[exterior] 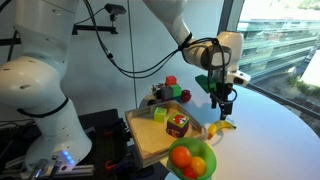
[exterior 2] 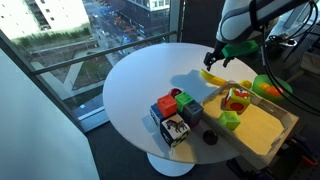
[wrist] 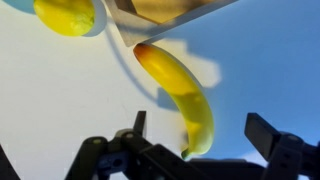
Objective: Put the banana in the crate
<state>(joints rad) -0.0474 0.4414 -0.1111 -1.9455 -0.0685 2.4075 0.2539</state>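
The banana (wrist: 178,92) is smooth and curved, its yellow skin deepening to orange at the end nearest the crate (wrist: 170,9). It lies flat on the white worktop (wrist: 60,90), outside the crate and close to one corner. The pincer (wrist: 200,130) hangs over it with its black, angular fingers (wrist: 262,134) spread wide to either side of the fruit, gripping nothing. In both exterior views the pincer (exterior: 223,97) (exterior 2: 222,57) sits above the banana (exterior: 221,127) (exterior 2: 211,78) without touching it. The worktop (exterior 2: 140,80) is round and glossy. The crate (exterior: 150,146) (exterior 2: 272,136) is a shallow square of pale wood with low sides, and in it lie a yellow-green block (exterior: 160,114) and a red-and-green item (exterior: 177,124) whose print is too small to read. A cluster of coloured cubes (exterior 2: 176,106) stands beside the crate, fronted by a small box (exterior 2: 176,130) with a dark, illegible pattern. Round orange fruits (exterior: 184,156) sit just beside the crate's near corner.
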